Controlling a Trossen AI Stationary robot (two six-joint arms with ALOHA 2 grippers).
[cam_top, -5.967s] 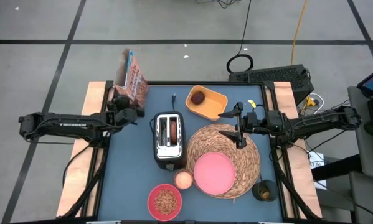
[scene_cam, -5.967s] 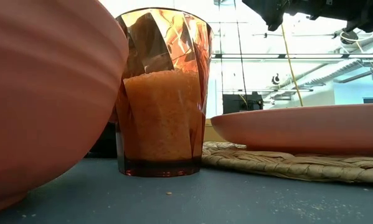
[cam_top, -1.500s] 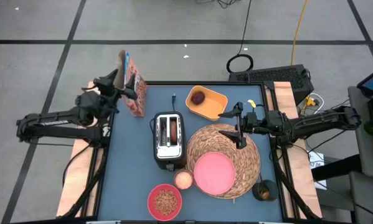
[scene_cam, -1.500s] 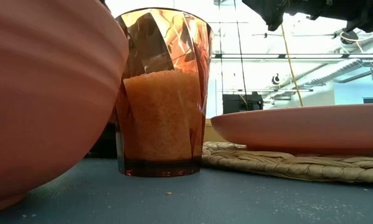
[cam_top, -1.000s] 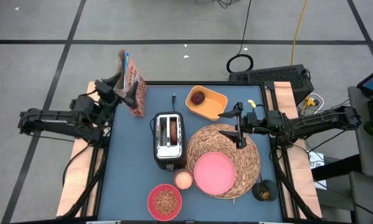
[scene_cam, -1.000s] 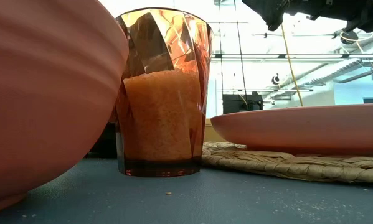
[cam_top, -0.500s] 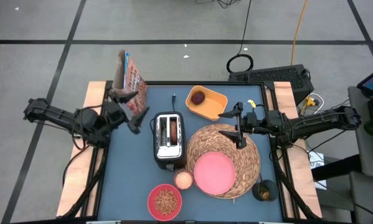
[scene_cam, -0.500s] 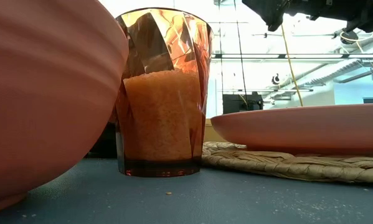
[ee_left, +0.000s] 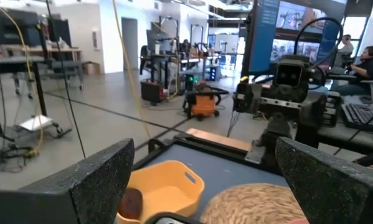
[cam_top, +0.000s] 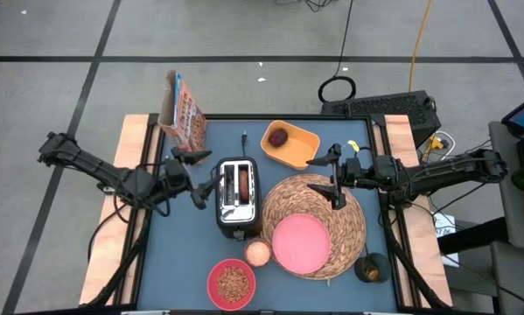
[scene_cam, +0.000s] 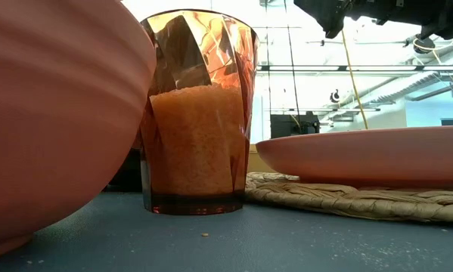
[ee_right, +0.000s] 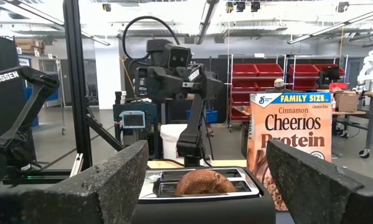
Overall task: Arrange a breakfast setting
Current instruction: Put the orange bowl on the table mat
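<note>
While the left gripper (cam_top: 198, 181) hovers just beside the left side of the toaster (cam_top: 236, 197), its jaws stand wide apart and hold nothing. The toaster's long axis runs from the worktop's (cam_top: 183, 254) far edge toward its near edge, and the brown ring-shaped bread (cam_top: 243, 185) stands on edge in one slot, aligned with that axis; the right wrist view shows its rounded top rising above the slot.

Right of the toaster lies the round straw placemat (cam_top: 327, 203), with the flat pink plate (cam_top: 300, 242) resting on its near half. The right gripper (cam_top: 335, 178) hangs over the placemat's far edge, jaws spread wide and empty.

At the far edge, a yellow tub (cam_top: 290, 144) sits with its long axis slanted across the worktop, the small dark-red fruit (cam_top: 279, 137) inside it. The cereal box (cam_top: 185, 112) stands upright at the far left corner. Near the front edge sit the pink bowl (cam_top: 232, 283), holding what may be brown cereal, and a tumbler (cam_top: 258, 253) just beside it, touching or nearly touching the placemat. A dark cup (cam_top: 372, 269) stands at the near right corner.

Bare worktop lies along the left side and near left corner.
</note>
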